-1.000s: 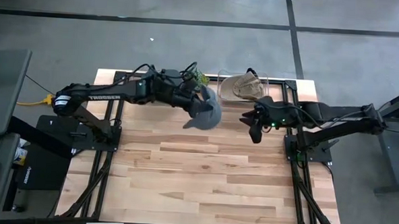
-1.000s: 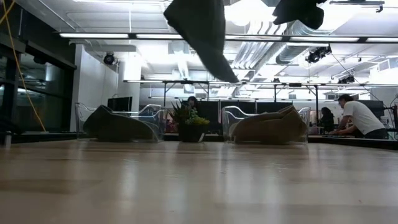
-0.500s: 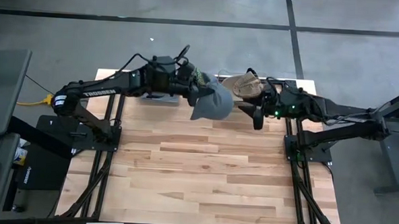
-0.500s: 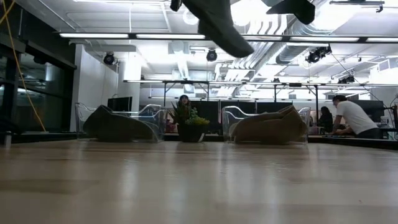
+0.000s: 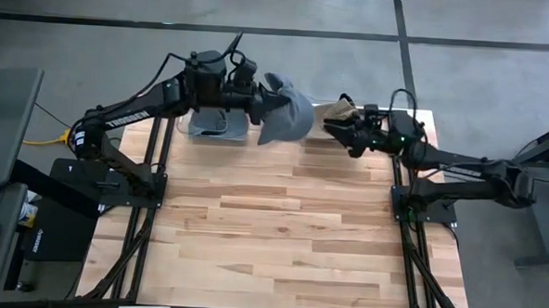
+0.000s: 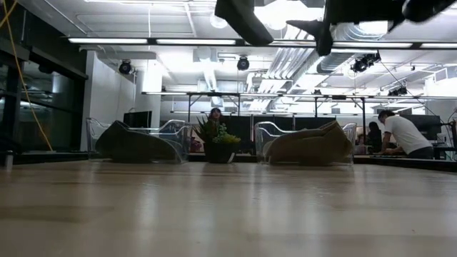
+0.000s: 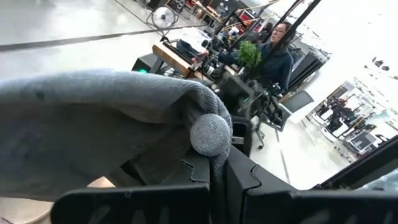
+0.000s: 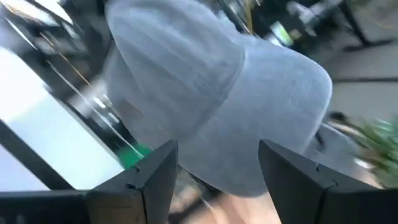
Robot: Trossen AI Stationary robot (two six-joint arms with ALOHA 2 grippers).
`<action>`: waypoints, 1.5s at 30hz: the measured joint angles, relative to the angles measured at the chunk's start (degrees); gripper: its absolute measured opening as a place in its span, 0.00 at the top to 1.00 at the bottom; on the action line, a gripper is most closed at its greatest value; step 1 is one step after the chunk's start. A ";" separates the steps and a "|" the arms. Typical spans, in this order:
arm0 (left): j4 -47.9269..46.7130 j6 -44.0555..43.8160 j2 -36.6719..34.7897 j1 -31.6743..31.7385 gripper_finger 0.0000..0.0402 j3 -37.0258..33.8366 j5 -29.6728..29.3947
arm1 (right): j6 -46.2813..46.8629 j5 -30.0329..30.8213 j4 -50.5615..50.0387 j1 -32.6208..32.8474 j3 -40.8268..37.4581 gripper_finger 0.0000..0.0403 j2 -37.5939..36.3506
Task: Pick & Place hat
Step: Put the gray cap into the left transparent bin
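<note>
From above, I have the grey hat (image 5: 285, 115) pinched in the left gripper (image 5: 256, 105) and held in the air over the far edge of the table (image 5: 280, 238), between the two clear bins; its long axis runs roughly across that far edge, rounded side toward the right arm. The right gripper (image 5: 336, 127) reaches toward the hat with its jaws spread, near but not touching, so I judge this to be the carry, perhaps a handover; next I need to close the gap and line those jaws on the fabric. At table height only a dark corner of the hat (image 6: 243, 18) shows at the top, well clear of the wood. My left wrist camera shows the jaws pressed together on the cloth (image 7: 124, 124). My right wrist camera has the hat (image 8: 217, 106) filling the gap ahead of its parted fingers (image 8: 143, 180).
</note>
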 joint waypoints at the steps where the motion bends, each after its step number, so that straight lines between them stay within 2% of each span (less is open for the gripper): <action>1: -0.27 0.06 0.01 0.05 1.00 0.23 0.26 | 2.00 -0.39 4.90 -0.61 -2.28 0.46 0.27; 4: -0.31 0.30 0.00 0.10 1.00 0.78 0.39 | 7.16 -1.13 13.28 -2.15 -7.94 0.46 0.42; 8: -0.34 0.58 0.01 0.10 1.00 1.79 1.31 | 11.90 -1.94 18.67 -3.33 -12.71 0.46 0.42; 16: 0.46 0.58 0.01 0.08 1.00 1.95 2.70 | 13.03 -5.10 22.14 -4.92 -13.61 0.46 2.04; 25: 2.46 0.38 0.01 0.08 1.00 1.91 2.27 | 20.41 -9.33 44.15 -7.68 -13.57 0.46 15.33; 32: 3.00 -0.16 0.03 0.08 1.00 1.89 2.22 | 24.79 -11.06 55.60 -7.95 -13.56 0.46 24.31; 36: 3.04 -0.29 0.03 0.08 1.00 1.87 2.16 | 26.08 -12.62 57.80 -7.95 -11.79 0.46 28.17; 45: 2.97 -0.75 0.03 0.06 1.00 1.87 1.68 | 25.63 -17.99 57.41 -7.95 0.43 0.46 34.08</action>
